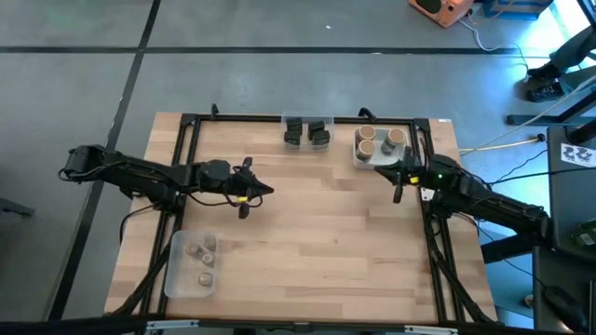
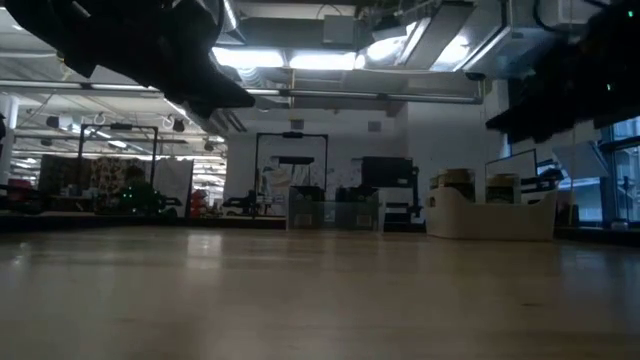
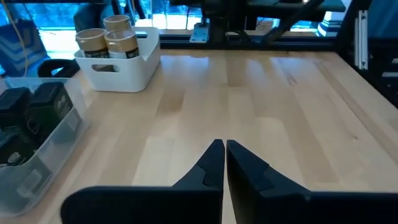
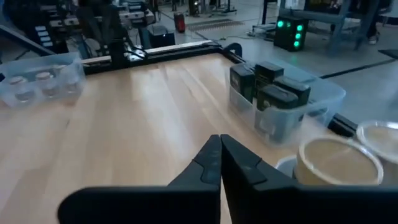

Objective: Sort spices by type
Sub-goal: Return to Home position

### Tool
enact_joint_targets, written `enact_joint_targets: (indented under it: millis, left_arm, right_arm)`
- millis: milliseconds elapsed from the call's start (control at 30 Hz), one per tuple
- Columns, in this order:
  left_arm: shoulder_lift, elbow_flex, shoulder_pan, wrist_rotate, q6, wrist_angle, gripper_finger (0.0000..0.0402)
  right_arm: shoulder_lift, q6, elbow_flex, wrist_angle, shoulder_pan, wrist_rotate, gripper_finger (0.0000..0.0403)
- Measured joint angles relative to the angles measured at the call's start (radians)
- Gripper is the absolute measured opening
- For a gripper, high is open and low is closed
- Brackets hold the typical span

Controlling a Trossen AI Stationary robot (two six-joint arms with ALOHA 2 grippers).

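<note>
The spices look sorted to me. The tan jars (image 1: 377, 141) stand in the white tray (image 3: 118, 78) at the far right of the table (image 1: 317, 242). The dark jars (image 1: 307, 132) stand in a clear tray (image 4: 323, 93) just beside it. The tiny jars (image 1: 200, 256) lie in a second clear tray (image 1: 175, 279) at the near left corner. I see no jar outside a tray, so I judge that only the return to home is left.

Your left gripper (image 3: 222, 149) hangs over the table left of centre, jaws together and holding nothing. Your right gripper (image 4: 219, 142) hangs near the white tray, jaws together too and empty.

Lift the right arm first before you pull it back. The tan jars are close beside it, and a low swing could knock one. The left arm has free space around it, so draw it back slowly and level.
</note>
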Motion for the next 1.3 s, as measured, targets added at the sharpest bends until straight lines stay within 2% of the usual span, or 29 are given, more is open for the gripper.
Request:
enact_joint_targets:
  millis: [233, 367, 567, 900, 1000, 1300]
  left_arm:
    - [-0.005, 0.0, 0.018, 0.0, 0.026, -0.011, 0.0003]
    - [-0.066, -0.02, 0.032, 0.0, 0.007, -0.116, 0.0003]
    - [-0.266, -0.171, 0.029, -0.007, -0.056, -0.023, 0.0003]
    - [-0.587, -0.375, 0.028, -0.01, -0.128, -0.028, 0.0003]
    - [-0.667, -0.414, 0.029, -0.01, -0.118, -0.034, 0.0003]
    - [-0.847, -0.419, 0.03, -0.07, -0.105, -0.217, 0.0003]
  right_arm:
    - [-0.112, 0.055, -0.114, 0.035, 0.0, 0.028, 0.0007]
    - [-0.111, 0.056, -0.117, 0.054, 0.0, 0.034, 0.001]
    - [-0.11, 0.055, -0.121, 0.049, 0.0, 0.056, 0.0004]
    - [-0.11, 0.071, -0.122, 0.045, 0.0, 0.099, 0.0022]
    - [-0.11, 0.072, -0.122, 0.044, 0.0, 0.099, 0.0023]
    - [-0.11, 0.073, -0.123, 0.042, 0.0, 0.099, 0.0023]
